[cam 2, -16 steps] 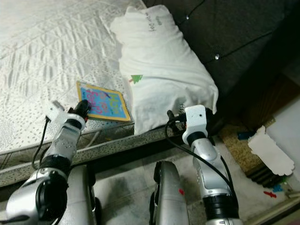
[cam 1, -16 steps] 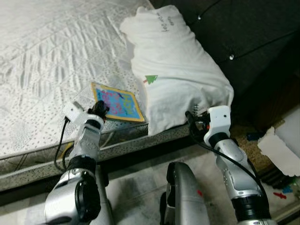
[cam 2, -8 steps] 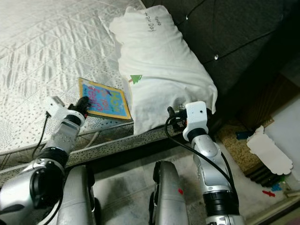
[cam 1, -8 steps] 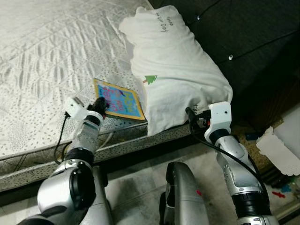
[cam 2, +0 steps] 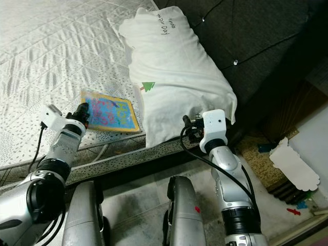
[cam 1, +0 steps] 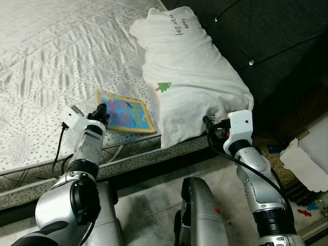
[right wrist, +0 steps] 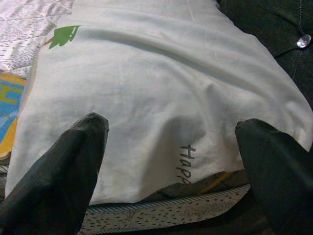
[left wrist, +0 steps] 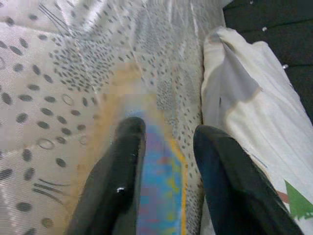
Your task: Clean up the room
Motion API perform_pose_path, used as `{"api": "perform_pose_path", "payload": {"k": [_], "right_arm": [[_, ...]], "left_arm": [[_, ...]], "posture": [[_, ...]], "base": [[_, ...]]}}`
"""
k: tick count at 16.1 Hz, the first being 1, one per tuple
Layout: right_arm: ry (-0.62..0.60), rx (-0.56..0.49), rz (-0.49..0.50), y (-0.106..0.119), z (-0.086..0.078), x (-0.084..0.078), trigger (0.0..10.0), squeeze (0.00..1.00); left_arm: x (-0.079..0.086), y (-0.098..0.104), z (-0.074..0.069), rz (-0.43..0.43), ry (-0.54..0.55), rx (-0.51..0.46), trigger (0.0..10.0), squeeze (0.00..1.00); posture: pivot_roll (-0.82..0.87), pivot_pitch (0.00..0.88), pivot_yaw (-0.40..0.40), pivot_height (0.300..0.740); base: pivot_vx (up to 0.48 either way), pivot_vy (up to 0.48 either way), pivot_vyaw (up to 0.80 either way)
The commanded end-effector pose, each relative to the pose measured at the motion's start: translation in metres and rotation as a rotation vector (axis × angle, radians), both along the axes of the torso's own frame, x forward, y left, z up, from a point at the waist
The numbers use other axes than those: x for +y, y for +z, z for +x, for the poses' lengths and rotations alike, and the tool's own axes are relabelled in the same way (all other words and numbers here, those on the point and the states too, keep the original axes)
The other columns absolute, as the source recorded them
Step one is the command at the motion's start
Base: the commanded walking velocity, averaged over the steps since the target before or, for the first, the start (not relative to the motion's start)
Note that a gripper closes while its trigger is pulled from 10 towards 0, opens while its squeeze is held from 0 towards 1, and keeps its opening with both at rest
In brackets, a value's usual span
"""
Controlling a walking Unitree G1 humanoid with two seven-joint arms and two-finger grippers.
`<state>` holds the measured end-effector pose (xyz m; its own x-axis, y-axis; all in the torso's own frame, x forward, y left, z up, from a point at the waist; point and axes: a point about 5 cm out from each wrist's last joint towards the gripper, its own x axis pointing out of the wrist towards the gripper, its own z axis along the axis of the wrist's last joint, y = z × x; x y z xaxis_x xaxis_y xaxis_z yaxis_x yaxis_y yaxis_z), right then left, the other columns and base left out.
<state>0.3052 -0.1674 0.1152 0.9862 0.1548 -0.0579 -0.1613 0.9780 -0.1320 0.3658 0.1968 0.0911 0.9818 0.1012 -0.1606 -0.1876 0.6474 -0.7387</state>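
The head cameras look steeply down from above both arms at the mattress [cam 1: 46,61] edge. Each wrist camera looks close along its fingers, sharing the white pillow [right wrist: 161,98] with them.

Quilted cloth mattress [cam 1: 46,66]; soft cotton pillow [cam 1: 192,77]; glossy book [cam 1: 125,111].

Bare quilted mattress [cam 1: 56,66], white with small grey flecks, lit bright from the upper left. Dark tufted headboard [cam 1: 266,46] with shiny buttons beside it. Pale worn floor [cam 1: 148,200] below the mattress edge. Brown mat [cam 1: 264,148] and white scalloped sheet [cam 1: 302,166] at right.
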Motion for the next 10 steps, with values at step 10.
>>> {"api": "perform_pose_path", "payload": {"k": [10], "right_arm": [[0.028,-0.014,0.029,0.002,0.009,0.017,10.0,0.00]], "left_arm": [[0.026,0.026,0.003,0.318,0.076,-0.047,10.0,1.00]], "posture": [[-0.05,0.075,-0.065,0.562]], "base": [[0.000,0.000,0.00]]}}
